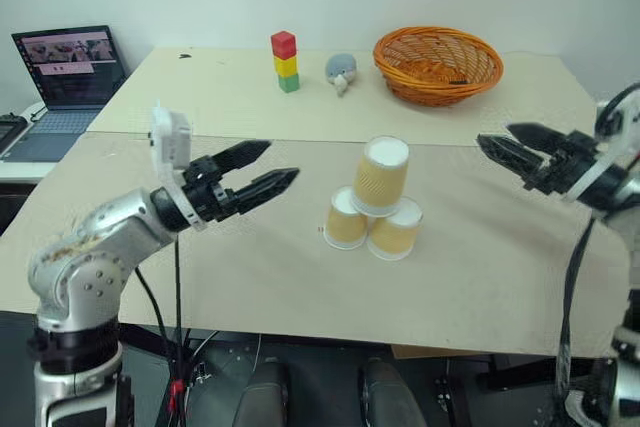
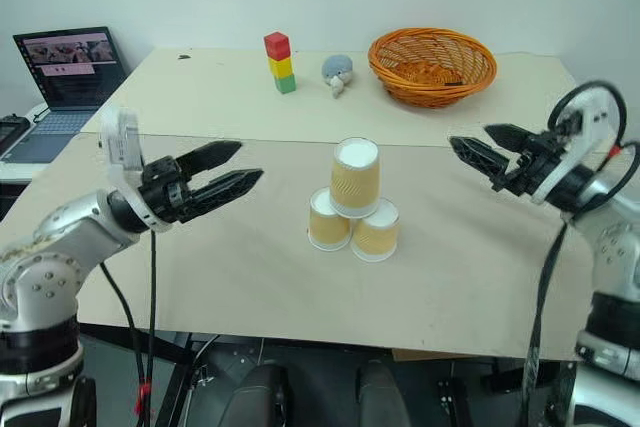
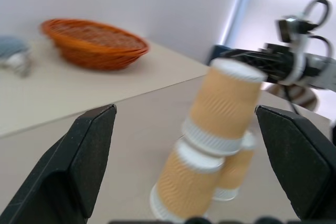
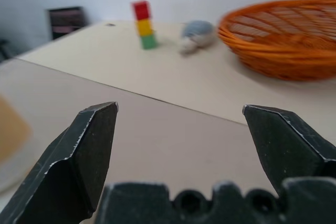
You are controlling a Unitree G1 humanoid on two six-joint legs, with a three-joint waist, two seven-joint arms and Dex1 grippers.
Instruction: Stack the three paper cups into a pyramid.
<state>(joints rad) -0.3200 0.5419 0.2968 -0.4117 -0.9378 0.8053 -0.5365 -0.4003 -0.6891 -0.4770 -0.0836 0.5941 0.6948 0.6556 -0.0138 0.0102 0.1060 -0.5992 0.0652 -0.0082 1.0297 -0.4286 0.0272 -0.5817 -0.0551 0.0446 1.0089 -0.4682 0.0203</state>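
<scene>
Tan paper cups (image 1: 375,202) stand pyramided (ribbed sides bear no readable lettering).

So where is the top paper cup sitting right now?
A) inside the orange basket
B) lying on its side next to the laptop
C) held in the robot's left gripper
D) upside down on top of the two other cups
D: the top cup rests upside down, white base up, on the two lower cups, forming the pyramid, while the left gripper and the right gripper stand open and apart from it on either side.
</scene>
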